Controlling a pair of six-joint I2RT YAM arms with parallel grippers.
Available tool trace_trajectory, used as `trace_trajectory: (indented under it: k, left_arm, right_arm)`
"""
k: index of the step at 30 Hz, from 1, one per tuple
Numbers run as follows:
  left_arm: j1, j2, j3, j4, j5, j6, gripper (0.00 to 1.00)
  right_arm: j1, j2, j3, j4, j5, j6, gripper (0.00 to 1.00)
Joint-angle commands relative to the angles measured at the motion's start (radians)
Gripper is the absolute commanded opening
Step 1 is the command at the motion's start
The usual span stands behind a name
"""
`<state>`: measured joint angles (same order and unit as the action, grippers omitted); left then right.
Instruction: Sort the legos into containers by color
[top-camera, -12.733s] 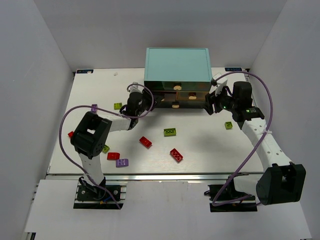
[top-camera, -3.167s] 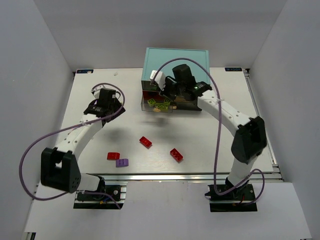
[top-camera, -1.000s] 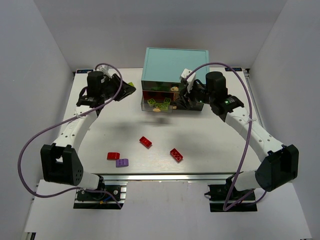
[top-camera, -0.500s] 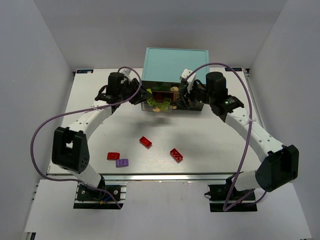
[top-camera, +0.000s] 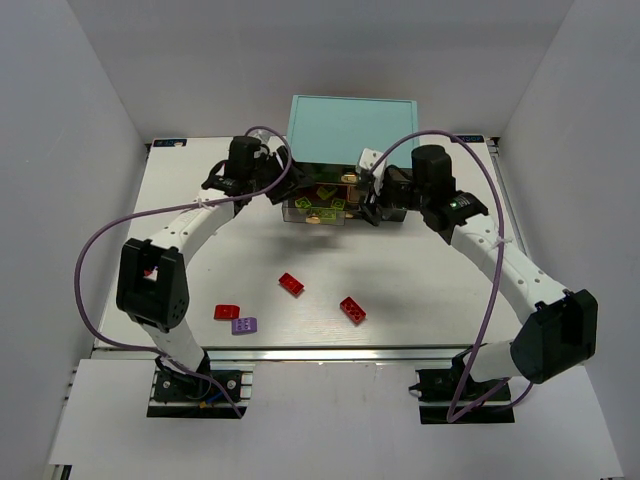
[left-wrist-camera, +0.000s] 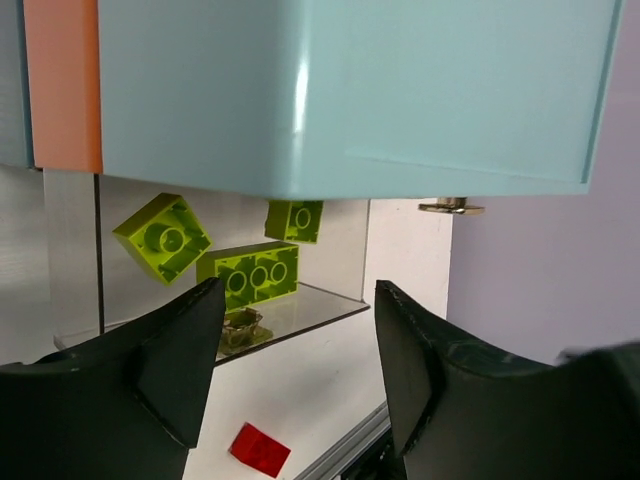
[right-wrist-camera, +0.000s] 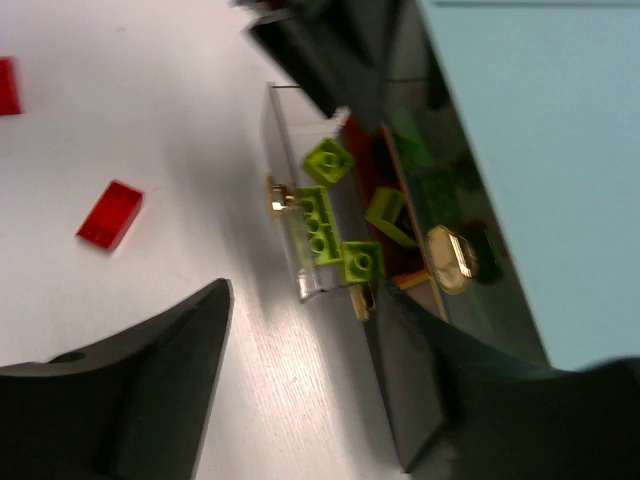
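The cabinet (top-camera: 352, 125) with the teal top stands at the back. Its lower left see-through drawer (top-camera: 314, 210) is pulled out and holds several yellow-green legos (top-camera: 327, 213). My left gripper (top-camera: 284, 186) is open and empty at the drawer's left side. My right gripper (top-camera: 371, 204) is open and empty at its right side. In the left wrist view the gripper (left-wrist-camera: 295, 385) looks under the teal top at the yellow-green bricks (left-wrist-camera: 248, 275) and the drawer knob (left-wrist-camera: 240, 328). In the right wrist view the gripper (right-wrist-camera: 290, 385) faces the same drawer (right-wrist-camera: 300, 250).
Three red legos (top-camera: 291, 283) (top-camera: 352, 309) (top-camera: 227, 311) and one purple lego (top-camera: 244, 325) lie on the table in front. Closed drawers with cream knobs (right-wrist-camera: 447, 257) sit right of the open one. White walls enclose the table.
My left arm has swung right from the back left to the open drawer; the yellow-green brick seen at its fingers a second ago is gone from them. The right arm has barely moved in the last second.
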<state>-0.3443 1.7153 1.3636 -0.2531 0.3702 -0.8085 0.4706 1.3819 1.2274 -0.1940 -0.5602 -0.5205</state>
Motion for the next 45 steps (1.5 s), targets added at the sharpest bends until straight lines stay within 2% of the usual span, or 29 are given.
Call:
trace_trajectory:
  k: [1, 3, 4, 5, 6, 7, 8, 10, 12, 13, 15, 16, 19, 24, 27, 36, 39, 41, 44, 45]
  left_arm:
    - [-0.002, -0.049, 0.064, -0.003, -0.014, 0.015, 0.71]
    - [-0.002, -0.086, 0.074, -0.002, -0.020, 0.022, 0.65]
    - [-0.002, -0.103, 0.072, 0.000, -0.030, 0.026, 0.60]
    - [0.007, -0.123, 0.068, -0.003, -0.040, 0.034, 0.50]
    - [0.007, -0.172, 0.048, -0.008, -0.065, 0.038, 0.26]
    - [0.019, -0.204, 0.031, -0.011, -0.082, 0.042, 0.16]
    - [0.019, -0.232, 0.013, -0.021, -0.111, 0.054, 0.07]
    - [0.019, -0.328, -0.049, -0.044, -0.205, 0.074, 0.02]
    - [0.019, -0.385, -0.092, -0.092, -0.261, 0.092, 0.08]
    - [0.028, -0.434, -0.137, -0.112, -0.316, 0.094, 0.24]
    - [0.028, -0.477, -0.184, -0.169, -0.353, 0.089, 0.38]
    - [0.028, -0.515, -0.226, -0.188, -0.400, 0.083, 0.50]
    - [0.028, -0.581, -0.305, -0.238, -0.435, 0.065, 0.63]
    - [0.028, -0.638, -0.386, -0.252, -0.456, 0.029, 0.66]
    - [0.028, -0.652, -0.422, -0.238, -0.458, 0.012, 0.68]
    - [0.028, -0.640, -0.454, -0.204, -0.419, 0.008, 0.79]
    - [0.028, -0.637, -0.472, -0.190, -0.409, 0.002, 0.79]
    - [0.028, -0.638, -0.478, -0.184, -0.402, 0.000, 0.79]
    - [0.028, -0.643, -0.486, -0.181, -0.401, 0.000, 0.80]
    - [0.028, -0.643, -0.489, -0.179, -0.401, 0.003, 0.80]
  right_arm:
    - [-0.001, 0.017, 0.004, -0.100, -0.224, -0.241, 0.63]
    - [0.010, 0.052, 0.020, -0.177, -0.271, -0.410, 0.50]
    - [0.013, 0.090, 0.030, -0.202, -0.291, -0.456, 0.34]
    - [0.013, 0.118, 0.068, -0.228, -0.288, -0.489, 0.26]
    - [0.037, 0.144, 0.096, -0.286, -0.276, -0.536, 0.07]
    - [0.045, 0.207, 0.122, -0.307, -0.233, -0.542, 0.00]
    - [0.052, 0.238, 0.180, -0.329, -0.212, -0.544, 0.00]
    - [0.085, 0.314, 0.227, -0.351, -0.118, -0.514, 0.00]
    - [0.114, 0.353, 0.253, -0.326, -0.043, -0.475, 0.00]
    - [0.135, 0.379, 0.254, -0.284, 0.027, -0.433, 0.00]
    - [0.145, 0.400, 0.250, -0.236, 0.098, -0.392, 0.00]
    - [0.160, 0.417, 0.245, -0.173, 0.173, -0.345, 0.00]
    - [0.178, 0.450, 0.227, -0.081, 0.359, -0.291, 0.00]
    - [0.209, 0.480, 0.205, 0.125, 0.632, -0.216, 0.00]
    - [0.217, 0.502, 0.198, 0.182, 0.709, -0.205, 0.00]
    - [0.215, 0.569, 0.268, 0.219, 0.776, -0.182, 0.00]
    - [0.212, 0.550, 0.265, 0.202, 0.748, -0.170, 0.00]
    - [0.203, 0.508, 0.236, 0.131, 0.618, -0.132, 0.00]
    - [0.194, 0.354, 0.132, 0.128, 0.473, -0.115, 0.00]
    - [0.191, 0.257, 0.024, 0.157, 0.420, -0.104, 0.02]
